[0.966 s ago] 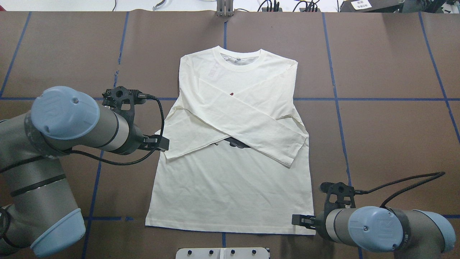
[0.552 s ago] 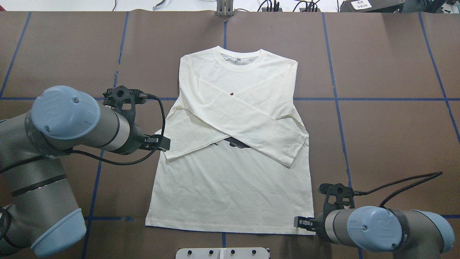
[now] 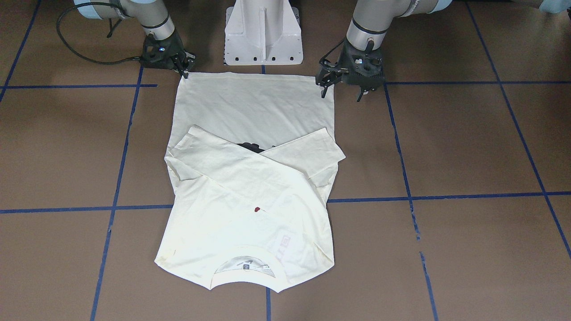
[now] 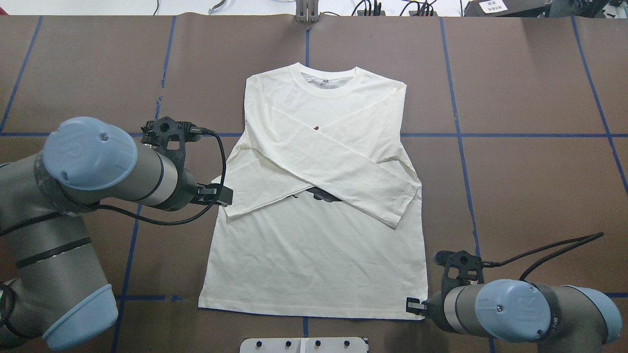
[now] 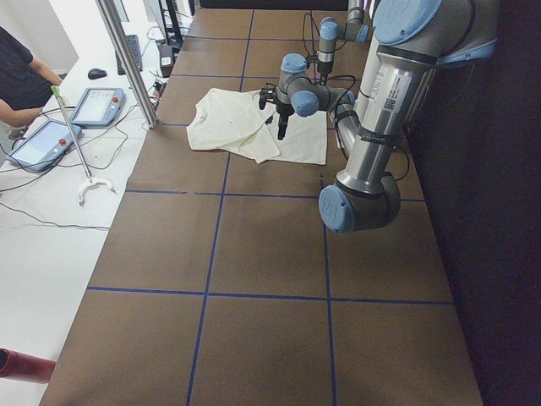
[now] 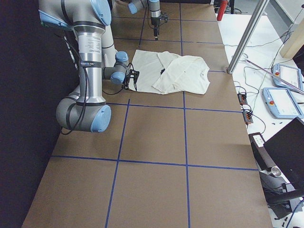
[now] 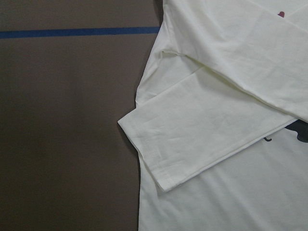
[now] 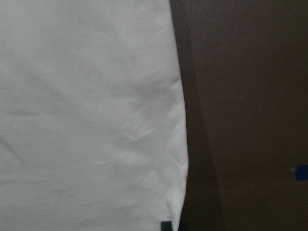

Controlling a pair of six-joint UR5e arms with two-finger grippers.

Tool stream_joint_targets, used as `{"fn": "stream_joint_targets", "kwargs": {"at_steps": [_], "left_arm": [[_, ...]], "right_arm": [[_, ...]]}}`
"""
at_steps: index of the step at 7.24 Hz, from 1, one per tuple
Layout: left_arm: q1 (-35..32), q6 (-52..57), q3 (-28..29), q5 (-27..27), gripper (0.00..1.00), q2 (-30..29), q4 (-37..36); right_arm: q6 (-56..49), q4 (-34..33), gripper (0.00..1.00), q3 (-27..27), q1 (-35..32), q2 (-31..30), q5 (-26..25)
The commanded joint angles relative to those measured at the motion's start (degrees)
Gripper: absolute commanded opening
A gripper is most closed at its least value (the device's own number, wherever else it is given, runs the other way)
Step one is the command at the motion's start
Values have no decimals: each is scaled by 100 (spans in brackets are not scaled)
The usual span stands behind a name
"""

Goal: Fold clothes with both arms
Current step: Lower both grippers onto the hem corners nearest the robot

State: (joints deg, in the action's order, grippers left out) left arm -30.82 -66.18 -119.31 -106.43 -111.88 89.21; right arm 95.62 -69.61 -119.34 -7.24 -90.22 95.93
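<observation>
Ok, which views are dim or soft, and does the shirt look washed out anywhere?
Right wrist view: dim and soft, the T-shirt reads grey, with a shadow band on the table beside its edge. Left wrist view: sharp, evenly lit. Front-facing view: T-shirt bright, creases visible.

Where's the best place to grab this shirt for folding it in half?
Grip the T-shirt at its two hem corners, one per side, coming in low from the outer edges. The hem lies flat and straight nearest the robot, and both sleeves are already crossed over the chest.
</observation>
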Motion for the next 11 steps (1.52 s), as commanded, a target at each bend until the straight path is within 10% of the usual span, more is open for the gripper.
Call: {"fn": "stream_joint_targets", "kwargs": {"at_steps": [1, 4, 6, 11], "left_arm": [[23, -131, 47, -18, 100, -35, 0], [626, -2015, 206, -264, 100, 17, 132], [1181, -2695, 206, 138, 80, 52, 114], [1648, -2777, 600, 359, 67, 474, 175]], "right_arm": [[35, 0, 0, -71, -14, 5, -74], [141, 9, 0, -281, -128, 31, -75], [97, 9, 0, -335, -190, 49, -49], [70, 9, 0, -300, -217, 163, -22]]}}
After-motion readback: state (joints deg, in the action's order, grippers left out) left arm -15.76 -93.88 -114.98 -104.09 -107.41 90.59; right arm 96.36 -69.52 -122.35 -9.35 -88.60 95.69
